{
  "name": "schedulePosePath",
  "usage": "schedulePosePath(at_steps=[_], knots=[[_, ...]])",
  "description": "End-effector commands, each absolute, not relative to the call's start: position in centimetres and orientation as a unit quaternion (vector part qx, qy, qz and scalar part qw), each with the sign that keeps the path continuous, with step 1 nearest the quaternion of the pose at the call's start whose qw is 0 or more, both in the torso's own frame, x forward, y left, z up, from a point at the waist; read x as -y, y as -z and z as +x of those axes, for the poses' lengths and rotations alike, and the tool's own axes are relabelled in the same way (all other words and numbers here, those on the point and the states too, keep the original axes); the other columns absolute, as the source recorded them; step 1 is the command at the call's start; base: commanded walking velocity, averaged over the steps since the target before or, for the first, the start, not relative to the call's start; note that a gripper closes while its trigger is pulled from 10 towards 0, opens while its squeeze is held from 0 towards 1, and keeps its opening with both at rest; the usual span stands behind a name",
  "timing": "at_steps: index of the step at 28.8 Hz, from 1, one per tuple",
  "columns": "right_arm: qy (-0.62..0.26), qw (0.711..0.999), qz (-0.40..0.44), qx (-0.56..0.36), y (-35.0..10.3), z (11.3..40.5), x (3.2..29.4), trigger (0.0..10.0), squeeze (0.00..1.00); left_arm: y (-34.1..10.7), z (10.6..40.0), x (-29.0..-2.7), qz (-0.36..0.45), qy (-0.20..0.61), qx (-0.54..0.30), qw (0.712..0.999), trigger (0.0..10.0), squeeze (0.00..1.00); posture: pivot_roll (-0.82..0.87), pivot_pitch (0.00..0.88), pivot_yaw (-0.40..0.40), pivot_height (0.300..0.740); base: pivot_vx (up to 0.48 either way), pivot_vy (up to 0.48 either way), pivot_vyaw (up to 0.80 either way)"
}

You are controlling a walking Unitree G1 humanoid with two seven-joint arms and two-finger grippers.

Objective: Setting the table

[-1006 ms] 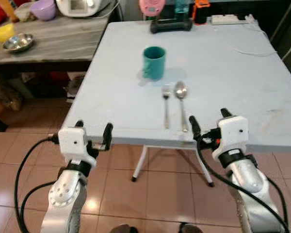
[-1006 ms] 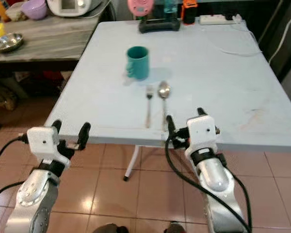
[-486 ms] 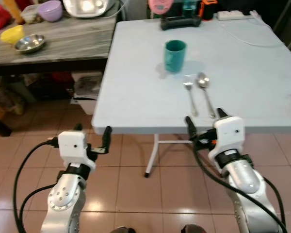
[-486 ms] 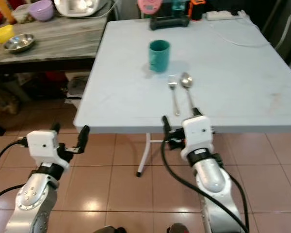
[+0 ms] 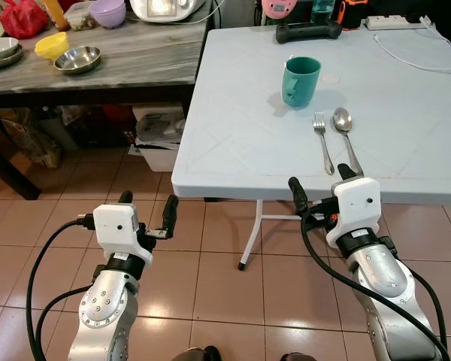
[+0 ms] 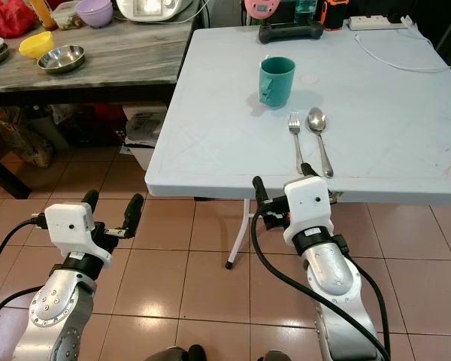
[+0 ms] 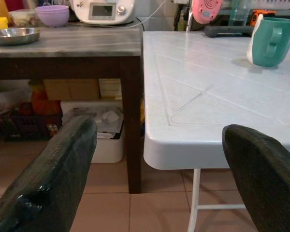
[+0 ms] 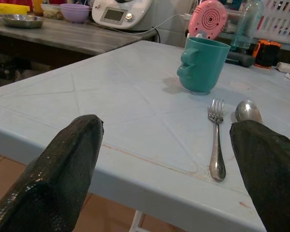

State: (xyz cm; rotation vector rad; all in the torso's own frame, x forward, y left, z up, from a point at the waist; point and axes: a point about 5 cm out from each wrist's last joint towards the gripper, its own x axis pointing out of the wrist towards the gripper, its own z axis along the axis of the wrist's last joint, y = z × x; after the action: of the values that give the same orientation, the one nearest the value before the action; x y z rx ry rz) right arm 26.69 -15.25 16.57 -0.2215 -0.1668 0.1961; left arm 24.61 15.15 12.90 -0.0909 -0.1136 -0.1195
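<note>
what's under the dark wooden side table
Under the dark wooden table sit a white bin holding crumpled stuff and some boxes. Farther back is shadowed and unclear.

Table (image 5: 233,143) (white): mug (image 5: 300,81), fork (image 5: 322,135), spoon (image 5: 345,134).

1. I'm looking at a home kitchen or dining corner; floor (image 5: 225,263) is terracotta tile.
2. White plastic folding counter (image 5: 233,128) carries a teal mug (image 5: 300,81), fork (image 5: 322,135) and spoon (image 5: 345,128).
3. Beside it, touching or nearly so, a dark wood side counter (image 5: 135,64) with steel bowls (image 5: 77,59), a yellow bowl (image 5: 50,44), a purple bowl (image 5: 109,11) and a white cooking appliance (image 5: 169,7).
4. Boxes and clutter (image 5: 158,135) are stored under it.
5. Power strip (image 5: 395,22) and cable at the far edge.
</note>
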Motion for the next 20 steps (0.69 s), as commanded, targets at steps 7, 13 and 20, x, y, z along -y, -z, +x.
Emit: schedulePosePath(at_steps=[7,13,20], knots=[[-0.098,0.986,-0.107,0.084,-16.62,26.78,15.17,10.0,0.00,-13.17,24.31,-15.09,-0.043,0.066,0.064,0.995,10.0,0.00,-0.13,0.153,0.098,0.740,0.274,0.000,-0.49],[-0.101,0.986,-0.108,0.082,-16.58,26.74,15.12,10.0,0.00,-13.04,24.31,-15.04,-0.043,0.067,0.060,0.995,10.0,0.00,-0.13,0.155,0.098,0.740,0.298,0.000,-0.64],[-0.104,0.985,-0.107,0.083,-16.52,26.76,14.95,10.0,0.00,-13.01,24.32,-14.96,-0.042,0.071,0.059,0.995,10.0,0.00,-0.13,0.155,0.100,0.740,0.299,0.000,-0.36]])
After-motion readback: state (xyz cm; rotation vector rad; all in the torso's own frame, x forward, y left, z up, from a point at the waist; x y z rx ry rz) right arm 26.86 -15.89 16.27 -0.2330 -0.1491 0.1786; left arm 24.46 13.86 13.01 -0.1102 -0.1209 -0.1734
